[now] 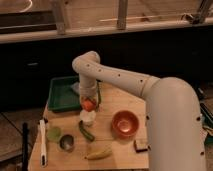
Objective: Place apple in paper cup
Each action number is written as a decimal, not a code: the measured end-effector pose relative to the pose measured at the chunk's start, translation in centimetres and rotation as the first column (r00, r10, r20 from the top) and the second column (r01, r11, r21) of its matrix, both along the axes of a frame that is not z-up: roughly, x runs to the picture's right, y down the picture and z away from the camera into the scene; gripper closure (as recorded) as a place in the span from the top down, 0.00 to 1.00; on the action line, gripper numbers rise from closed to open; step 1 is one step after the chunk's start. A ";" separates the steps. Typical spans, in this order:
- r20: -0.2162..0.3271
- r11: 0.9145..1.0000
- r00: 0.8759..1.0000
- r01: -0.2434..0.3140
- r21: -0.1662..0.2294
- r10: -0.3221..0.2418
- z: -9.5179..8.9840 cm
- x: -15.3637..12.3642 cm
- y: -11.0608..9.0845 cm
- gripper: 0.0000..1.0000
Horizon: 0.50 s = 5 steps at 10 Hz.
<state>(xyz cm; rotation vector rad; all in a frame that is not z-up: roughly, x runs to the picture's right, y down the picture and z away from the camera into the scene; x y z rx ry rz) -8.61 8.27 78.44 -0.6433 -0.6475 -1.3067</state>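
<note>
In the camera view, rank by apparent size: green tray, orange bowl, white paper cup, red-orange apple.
1. Green rectangular tray
2. Round orange bowl
3. Small white paper cup and round red-orange apple: similar width, not ranked.
The gripper is at the apple, just above the cup.

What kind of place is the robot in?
Probably a robot test room: one wooden table set with a green tray, an orange bowl and food items. The gripper is at the apple, just above the paper cup.
</note>
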 end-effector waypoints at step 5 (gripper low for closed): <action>-0.001 1.000 1.000 -0.005 -0.008 0.005 0.0 0.0 0.0 0.26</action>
